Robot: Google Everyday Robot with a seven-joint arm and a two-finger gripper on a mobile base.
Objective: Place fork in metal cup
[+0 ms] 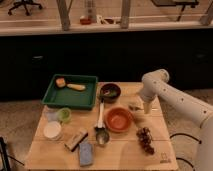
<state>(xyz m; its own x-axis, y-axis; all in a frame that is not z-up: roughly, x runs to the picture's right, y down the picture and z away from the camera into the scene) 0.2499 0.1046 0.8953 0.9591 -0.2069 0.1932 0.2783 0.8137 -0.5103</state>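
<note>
My gripper [145, 108] hangs from the white arm at the right side of the wooden table [55, 159], low over it and just right of the orange bowl [119, 119]. A small thin silvery thing, which looks like the fork [133, 106], is right at the gripper's left side; I cannot tell whether it is held or lying on the table. The small metal cup [102, 136] stands near the front, left of the orange bowl and well away from the gripper.
A long pale spoon-like utensil [100, 112] lies between the dark brown bowl [110, 91] and the metal cup. A green tray [70, 92] holding food sits at the back left. A light green cup [63, 114], a white cup [52, 130], a blue item [86, 152] and a dark cluster [145, 139] are also there.
</note>
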